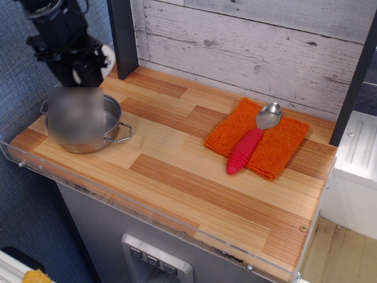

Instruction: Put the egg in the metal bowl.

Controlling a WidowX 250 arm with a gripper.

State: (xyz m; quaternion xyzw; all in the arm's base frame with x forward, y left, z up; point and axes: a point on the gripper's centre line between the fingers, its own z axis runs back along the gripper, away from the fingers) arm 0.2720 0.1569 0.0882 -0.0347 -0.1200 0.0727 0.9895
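On the back right of the wooden counter [194,177] lies a nubbly orange cloth [277,147], and across it a spoon [253,138] with a ribbed red handle and polished bowl. On the left sits the metal bowl [112,121], shiny and round with wire loop handles, mostly hidden behind a blurred patch. Above its far rim hangs my gripper [79,71], black and boxy, jaws narrowed on the egg [76,73]; only a small smooth white bit shows between them, so I take the hold as likely. I judge I am carrying it over. Next I should centre over the bowl, lower, and release gently.
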